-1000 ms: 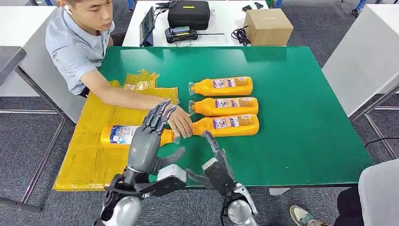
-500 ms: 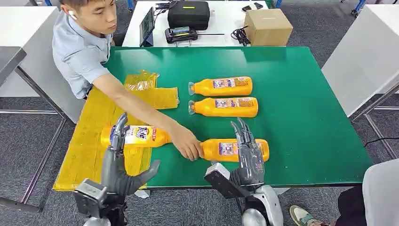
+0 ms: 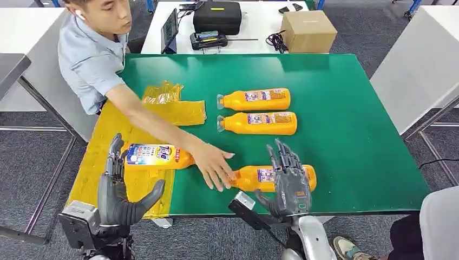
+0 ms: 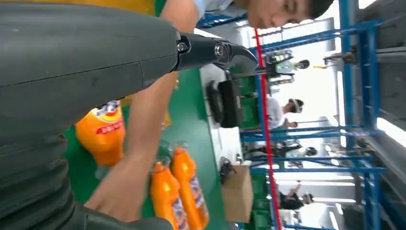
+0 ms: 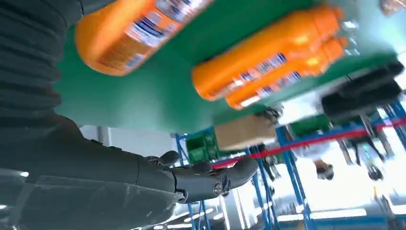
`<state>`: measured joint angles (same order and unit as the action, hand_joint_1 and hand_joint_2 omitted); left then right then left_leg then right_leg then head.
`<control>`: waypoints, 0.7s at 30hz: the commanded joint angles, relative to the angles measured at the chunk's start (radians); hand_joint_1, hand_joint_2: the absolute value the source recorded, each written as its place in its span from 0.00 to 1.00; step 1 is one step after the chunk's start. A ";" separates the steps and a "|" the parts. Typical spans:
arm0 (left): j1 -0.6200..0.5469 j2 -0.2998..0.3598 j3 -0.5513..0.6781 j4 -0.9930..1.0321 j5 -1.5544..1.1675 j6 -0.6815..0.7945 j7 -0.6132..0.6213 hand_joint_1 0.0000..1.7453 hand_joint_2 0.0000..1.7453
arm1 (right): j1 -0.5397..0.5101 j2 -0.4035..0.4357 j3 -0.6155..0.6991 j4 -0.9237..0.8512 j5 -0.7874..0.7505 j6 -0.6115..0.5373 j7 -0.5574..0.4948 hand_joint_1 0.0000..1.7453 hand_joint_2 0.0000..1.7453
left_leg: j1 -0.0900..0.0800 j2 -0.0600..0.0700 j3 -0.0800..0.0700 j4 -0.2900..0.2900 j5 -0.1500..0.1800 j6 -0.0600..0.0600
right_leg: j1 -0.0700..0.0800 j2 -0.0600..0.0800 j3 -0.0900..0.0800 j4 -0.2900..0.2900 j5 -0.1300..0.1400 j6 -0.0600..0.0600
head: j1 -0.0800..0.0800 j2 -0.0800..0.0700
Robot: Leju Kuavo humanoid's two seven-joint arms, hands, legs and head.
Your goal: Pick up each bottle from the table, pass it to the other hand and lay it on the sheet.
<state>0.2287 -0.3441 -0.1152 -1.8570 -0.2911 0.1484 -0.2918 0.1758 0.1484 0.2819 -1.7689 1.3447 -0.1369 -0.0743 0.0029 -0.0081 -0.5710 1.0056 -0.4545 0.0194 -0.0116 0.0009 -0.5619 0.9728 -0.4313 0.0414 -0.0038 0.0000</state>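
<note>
Head view shows the right hand [image 3: 289, 181] with fingers apart, holding nothing, over the nearest bottle [image 3: 258, 177], which lies on its side close to the near edge of the green bench [image 3: 352, 141]. A person's hand [image 3: 214, 165] rests at its cap end. The left hand [image 3: 119, 189] is empty too, fingers spread, at the near edge of the yellow sheet [image 3: 103, 135], where one bottle [image 3: 154, 156] already lies. Two more bottles [image 3: 254, 111] lie near the bench middle. The bottles look stiff, smooth and probably heavy with liquid; the labelled body seems the safest grip. The right side of the bench gives free room.
</note>
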 commanded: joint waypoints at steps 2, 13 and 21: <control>-0.002 -0.005 0.030 0.047 0.001 -0.018 0.036 0.00 1.00 | -0.037 -0.100 0.046 0.137 0.071 0.072 0.102 0.00 1.00 | 0.001 0.002 0.004 -0.002 -0.001 -0.001 | 0.001 0.001 0.004 -0.002 0.000 -0.001 | 0.000 0.000; -0.010 -0.005 0.002 0.073 0.000 -0.050 0.035 0.00 1.00 | -0.065 -0.100 -0.009 0.186 0.071 0.078 0.114 0.00 1.00 | 0.000 0.001 0.003 -0.001 0.000 -0.001 | 0.001 0.000 0.003 -0.001 0.000 -0.001 | 0.000 0.000; -0.032 -0.005 -0.026 0.110 -0.021 -0.064 0.038 0.00 1.00 | -0.116 -0.106 -0.013 0.230 0.167 0.071 0.111 0.00 1.00 | 0.000 0.001 0.002 -0.001 0.000 0.000 | 0.000 0.000 0.002 -0.001 0.000 -0.001 | 0.000 0.000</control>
<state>0.2316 -0.3471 -0.1229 -1.8284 -0.3056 0.0790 -0.2613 0.1340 0.0679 0.2850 -1.6464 1.4512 -0.0771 0.0248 0.0029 -0.0081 -0.5710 1.0057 -0.4546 0.0193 -0.0116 0.0009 -0.5622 0.9727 -0.4313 0.0415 -0.0038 0.0000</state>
